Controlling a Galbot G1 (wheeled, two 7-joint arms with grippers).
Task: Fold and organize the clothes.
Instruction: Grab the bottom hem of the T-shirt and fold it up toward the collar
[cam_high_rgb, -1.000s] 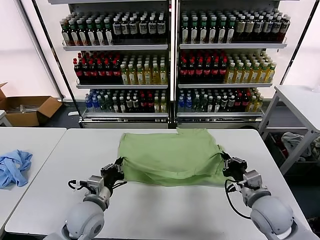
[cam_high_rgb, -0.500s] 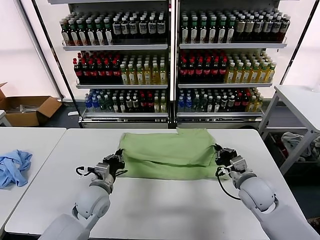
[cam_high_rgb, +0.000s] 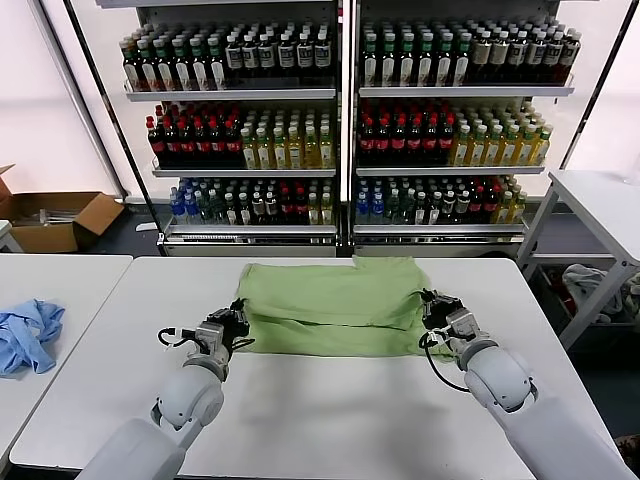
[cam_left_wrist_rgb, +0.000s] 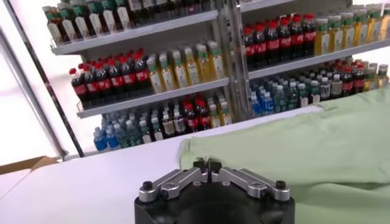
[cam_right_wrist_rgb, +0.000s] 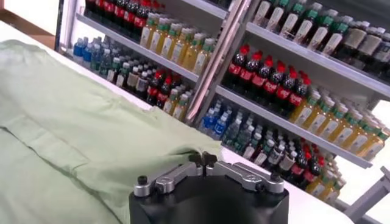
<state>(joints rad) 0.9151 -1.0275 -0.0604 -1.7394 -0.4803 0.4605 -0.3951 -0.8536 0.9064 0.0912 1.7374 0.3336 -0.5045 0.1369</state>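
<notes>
The green T-shirt (cam_high_rgb: 335, 308) lies on the white counter (cam_high_rgb: 330, 420), a little toward twelve o'clock of its middle, with its near portion doubled over so that a second layer rests on the first and a straight fold line runs along the six o'clock edge. The left gripper (cam_high_rgb: 238, 318) sits at the shirt's nine o'clock edge and the right gripper (cam_high_rgb: 432, 307) at its three o'clock edge, each low over the counter at an end of the doubled layer. In both wrist views the jaws are just starting to open with cloth beside their tips, so each looks to have let go of the shirt's edge. The fabric reads as thin, soft cotton: light, limp, with no stiffness of its own, so it will sag between two held points and wrinkle or slide if dragged over the smooth counter. It is not fragile, but a shallow pinch could slip free. The best holds seem to be the hems and corners of the folded edge, taken symmetrically so the layer stays taut and square. Well apart at nine o'clock, a blue garment (cam_high_rgb: 28, 335) lies on a neighbouring counter, and shelves of bottles (cam_high_rgb: 340, 130) stand behind at twelve o'clock.
</notes>
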